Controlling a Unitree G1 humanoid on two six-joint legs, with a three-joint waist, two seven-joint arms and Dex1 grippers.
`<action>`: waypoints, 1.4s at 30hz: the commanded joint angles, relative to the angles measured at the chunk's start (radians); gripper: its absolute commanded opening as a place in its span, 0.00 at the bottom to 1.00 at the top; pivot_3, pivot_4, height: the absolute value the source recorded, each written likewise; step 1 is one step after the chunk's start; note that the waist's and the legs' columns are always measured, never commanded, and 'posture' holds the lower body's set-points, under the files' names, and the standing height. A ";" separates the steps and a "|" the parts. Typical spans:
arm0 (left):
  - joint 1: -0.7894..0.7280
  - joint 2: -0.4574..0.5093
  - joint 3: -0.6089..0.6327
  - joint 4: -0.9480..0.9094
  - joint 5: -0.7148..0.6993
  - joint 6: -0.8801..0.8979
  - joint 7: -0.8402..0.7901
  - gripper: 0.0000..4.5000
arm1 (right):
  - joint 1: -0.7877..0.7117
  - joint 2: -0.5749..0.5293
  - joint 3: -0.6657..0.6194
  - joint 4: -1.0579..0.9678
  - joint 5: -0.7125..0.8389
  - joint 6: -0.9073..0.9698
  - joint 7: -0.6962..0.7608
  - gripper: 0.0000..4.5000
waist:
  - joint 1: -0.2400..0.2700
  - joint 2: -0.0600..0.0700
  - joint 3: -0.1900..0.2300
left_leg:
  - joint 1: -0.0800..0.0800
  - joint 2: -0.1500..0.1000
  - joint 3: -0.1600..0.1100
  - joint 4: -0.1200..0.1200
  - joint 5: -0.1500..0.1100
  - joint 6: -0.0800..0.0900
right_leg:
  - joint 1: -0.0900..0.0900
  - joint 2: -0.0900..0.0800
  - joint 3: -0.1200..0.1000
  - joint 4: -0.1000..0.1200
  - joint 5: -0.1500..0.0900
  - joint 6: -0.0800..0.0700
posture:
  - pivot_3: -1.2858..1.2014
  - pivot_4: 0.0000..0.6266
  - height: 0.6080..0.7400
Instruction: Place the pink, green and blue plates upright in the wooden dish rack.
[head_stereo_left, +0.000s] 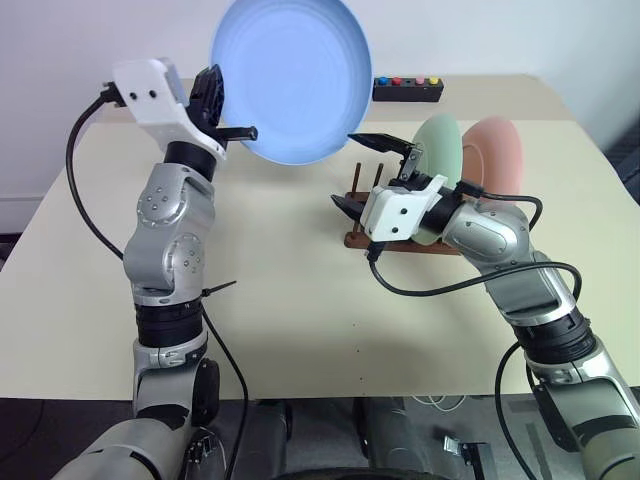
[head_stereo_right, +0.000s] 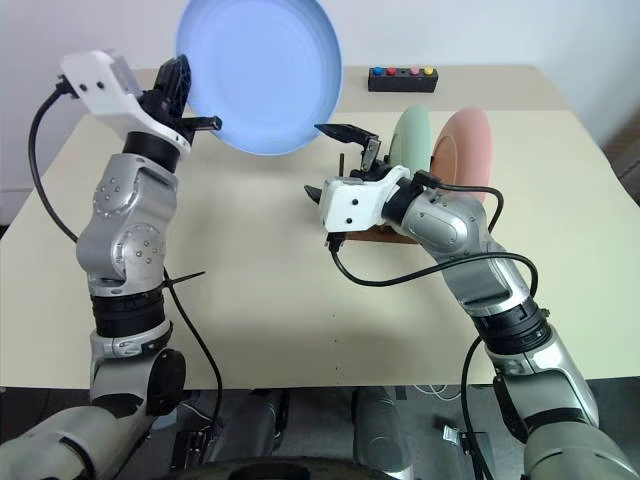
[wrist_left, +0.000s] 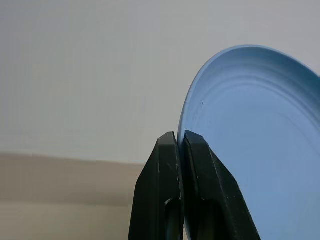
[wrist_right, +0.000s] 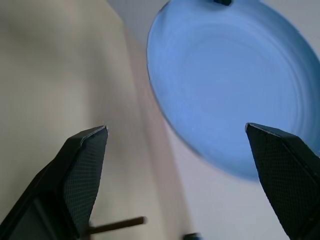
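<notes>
Nearest the camera, the right end effector (head_stereo_left: 372, 172) hangs over the table (head_stereo_left: 280, 300) with its jaws spread wide and empty, just in front of the wooden dish rack (head_stereo_left: 362, 238). Higher up, the left end effector (head_stereo_left: 232, 131) is pinched tight on the rim of the blue plate (head_stereo_left: 292, 75), holding it in the air, tilted, its hollow face toward the camera. Three plates can be counted: the blue one aloft, plus the green plate (head_stereo_left: 442, 150) and the pink plate (head_stereo_left: 494, 155), both already upright in the single rack, green nearer the free pegs. A black box with coloured buttons (head_stereo_left: 408, 89) sits at the far edge of the table. To finish well, I judge the plate should be turned edge-down, lined up parallel to the green one, and lowered into a free gap before the grip lets go; the open right end effector looks ready to steady it or take it over.
</notes>
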 joint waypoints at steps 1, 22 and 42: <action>-0.028 -0.013 -0.047 -0.079 0.038 0.002 0.012 0.01 | -0.023 -0.013 0.019 0.029 -0.100 -0.084 -0.039 1.00 | 0.000 0.000 0.000 | 0.000 0.000 0.000 0.000 0.000 0.000 | 0.000 0.000 0.000 0.000 0.000 0.000 | 0.52 0.24 1.00; 0.007 -0.057 -0.100 -0.173 0.010 0.083 -0.080 0.00 | -0.043 0.018 0.018 0.132 -0.275 -0.127 -0.114 0.00 | -0.001 0.000 0.000 | 0.000 0.000 0.000 0.000 0.000 0.000 | 0.000 0.000 0.000 0.000 0.000 0.000 | 0.52 0.24 1.00; -0.035 0.046 0.245 -0.042 -0.110 -0.071 -0.027 0.99 | -0.079 0.091 -0.043 0.091 -0.140 -0.152 -0.144 0.00 | -0.005 0.000 0.000 | 0.000 0.000 0.000 0.000 0.000 0.000 | 0.000 0.000 0.000 0.000 0.000 0.000 | 0.52 0.24 1.00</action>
